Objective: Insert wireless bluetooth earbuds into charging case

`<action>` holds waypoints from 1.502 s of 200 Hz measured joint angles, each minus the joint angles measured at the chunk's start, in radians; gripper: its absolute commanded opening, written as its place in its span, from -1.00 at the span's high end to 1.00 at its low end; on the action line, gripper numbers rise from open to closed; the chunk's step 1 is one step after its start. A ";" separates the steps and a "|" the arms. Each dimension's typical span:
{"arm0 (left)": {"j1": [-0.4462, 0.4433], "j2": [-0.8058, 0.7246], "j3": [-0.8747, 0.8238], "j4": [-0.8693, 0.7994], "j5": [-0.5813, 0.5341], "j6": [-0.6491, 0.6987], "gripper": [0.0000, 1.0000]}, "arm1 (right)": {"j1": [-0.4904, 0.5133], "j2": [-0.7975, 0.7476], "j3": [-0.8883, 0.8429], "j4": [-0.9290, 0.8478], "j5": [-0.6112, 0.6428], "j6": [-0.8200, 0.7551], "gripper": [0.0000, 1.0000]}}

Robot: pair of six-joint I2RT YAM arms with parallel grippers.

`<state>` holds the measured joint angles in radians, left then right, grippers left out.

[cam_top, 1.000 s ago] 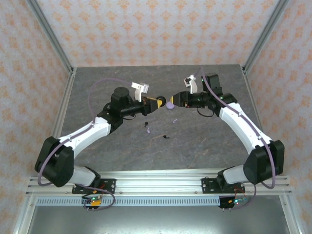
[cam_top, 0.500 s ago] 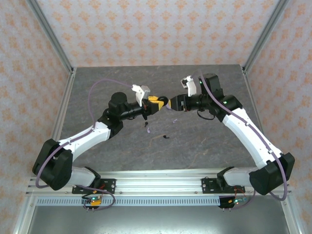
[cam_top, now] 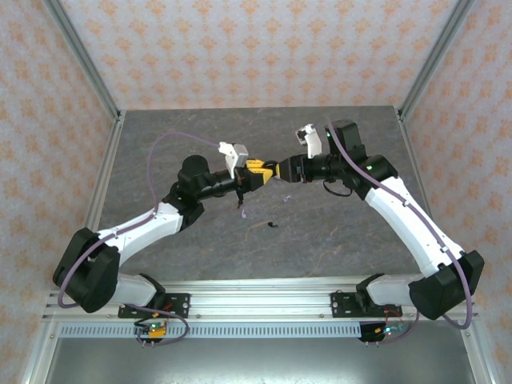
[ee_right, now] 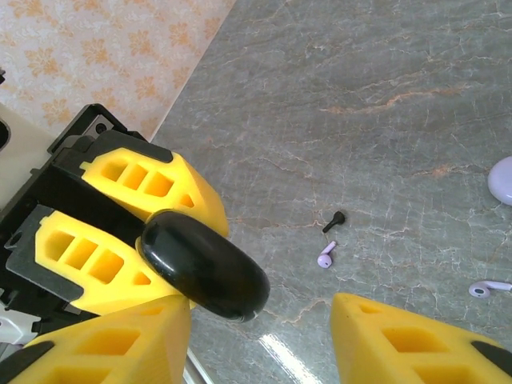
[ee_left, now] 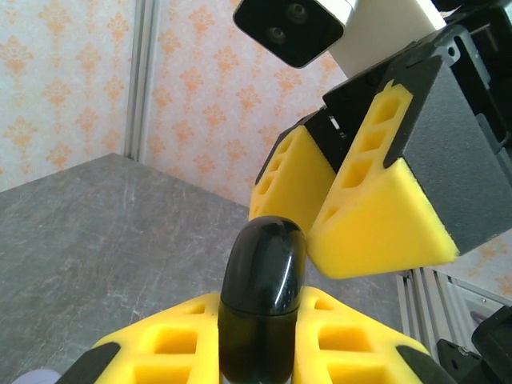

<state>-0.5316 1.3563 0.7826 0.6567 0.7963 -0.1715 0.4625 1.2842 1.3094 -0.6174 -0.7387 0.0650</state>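
My left gripper (ee_left: 260,352) is shut on a glossy black charging case (ee_left: 264,288), which stands closed between its yellow fingers. The right gripper (ee_right: 264,344) is open; the case (ee_right: 204,264) lies by its left finger (ee_right: 104,344), with a wide gap to the other finger. Both grippers meet above the table's middle, left (cam_top: 258,170) and right (cam_top: 278,170). On the table below lie a black earbud (ee_right: 334,221), a lilac earbud (ee_right: 326,256) and a second lilac earbud (ee_right: 488,288). From above, a lilac earbud (cam_top: 244,213) and the black one (cam_top: 272,224) show.
A round lilac puck (ee_right: 502,180) sits on the grey marbled table (cam_top: 344,232) close to the earbuds. Aluminium frame posts and patterned walls bound the table on three sides. The arms' bases sit on a rail at the near edge.
The two grippers have closed the gap between them. The left one pushed the case to the right and the right one moved left, so its fingers now flank the case's tip.
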 measured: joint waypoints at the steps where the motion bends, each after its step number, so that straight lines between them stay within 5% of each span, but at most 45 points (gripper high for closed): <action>1: 0.000 0.000 0.000 -0.001 0.000 0.002 0.71 | 0.000 0.000 0.000 0.000 0.001 0.000 0.00; 125: -0.019 -0.002 0.000 -0.046 0.000 0.064 0.71 | 0.004 0.027 0.034 -0.003 0.143 0.039 -0.03; 215: -0.018 -0.047 -0.061 -0.037 -0.055 0.046 0.71 | 0.006 -0.024 -0.017 -0.026 0.457 0.117 -0.02; 300: -0.019 -0.196 -0.106 -0.062 -0.074 0.011 0.71 | 0.006 0.045 -0.304 -0.027 0.309 0.130 0.21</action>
<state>-0.5503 1.1603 0.6769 0.5949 0.7227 -0.1604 0.4690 1.3296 1.0054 -0.6441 -0.4294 0.1951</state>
